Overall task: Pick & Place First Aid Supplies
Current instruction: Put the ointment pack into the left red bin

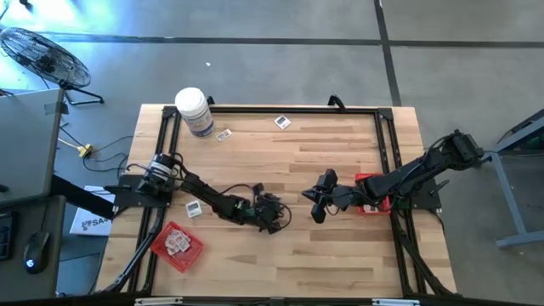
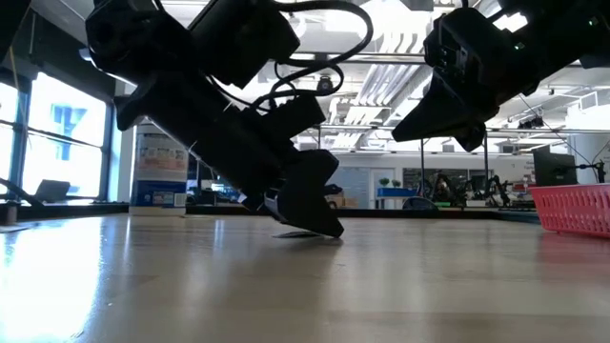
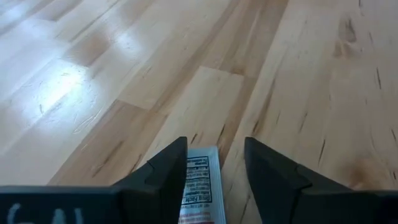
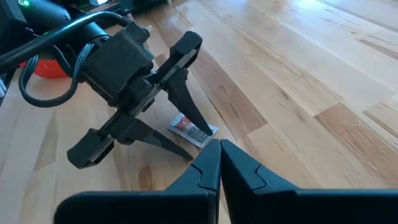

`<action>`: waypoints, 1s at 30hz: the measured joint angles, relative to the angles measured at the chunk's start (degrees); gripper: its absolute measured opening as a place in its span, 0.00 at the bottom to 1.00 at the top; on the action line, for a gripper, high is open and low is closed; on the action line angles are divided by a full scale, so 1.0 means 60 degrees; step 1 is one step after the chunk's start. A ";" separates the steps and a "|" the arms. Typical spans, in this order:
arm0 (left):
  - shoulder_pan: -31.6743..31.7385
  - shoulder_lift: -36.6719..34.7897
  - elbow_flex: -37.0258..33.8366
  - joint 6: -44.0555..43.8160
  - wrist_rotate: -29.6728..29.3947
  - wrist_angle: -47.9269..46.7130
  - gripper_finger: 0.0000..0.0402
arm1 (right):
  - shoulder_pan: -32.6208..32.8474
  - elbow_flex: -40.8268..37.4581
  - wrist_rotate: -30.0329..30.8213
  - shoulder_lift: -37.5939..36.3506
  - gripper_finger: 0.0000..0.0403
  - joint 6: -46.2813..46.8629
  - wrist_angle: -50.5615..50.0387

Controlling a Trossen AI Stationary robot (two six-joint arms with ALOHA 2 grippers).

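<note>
Butcher-block table (image 1: 340, 255), black frame around edge. 
Left arm low over table's front-middle; left gripper (image 1: 274, 218) tipped down, fingers (image 3: 165, 174) parted, straddling one packet (image 3: 200, 190) flat on wood, not lifted. 
Right gripper (image 1: 318, 210) just beside, raised off table, fingers (image 4: 208, 163) pressed together, empty. 
White jar (image 1: 195, 110) at far-left corner. 
Red tray (image 1: 177, 246) front-left, packets inside; second red tray (image 1: 367, 181) under right arm. 
Loose packets near jar (image 1: 224, 134), far edge (image 1: 282, 122), left side (image 1: 193, 206).

The small white packet (image 3: 200, 190) between the left gripper's (image 3: 215, 163) fingers carries dark and red print, too small to read.
</note>
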 joint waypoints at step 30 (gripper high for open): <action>0.0637 -0.0195 -0.0007 -0.2045 0.0373 -0.1357 0.01 | 0.0001 0.0001 -0.0036 0.0000 0.01 0.0000 -0.0008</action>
